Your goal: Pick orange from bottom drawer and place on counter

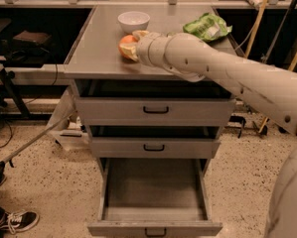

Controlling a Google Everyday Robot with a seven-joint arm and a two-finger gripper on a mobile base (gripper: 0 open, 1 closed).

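The orange (126, 45) is between the fingers of my gripper (130, 46), low down at the counter (96, 43), just in front of the white bowl. I cannot tell whether the orange touches the surface. The gripper is opening around the orange, one finger above it and one below, and my arm reaches in from the right. The bottom drawer (155, 195) is pulled out, and its tray is empty.
A white bowl (133, 20) stands at the back middle of the counter. A green bag (206, 28) lies at the back right. The two upper drawers (156, 110) are nearly shut. A shoe (16, 221) and a pole are on the floor at the left.
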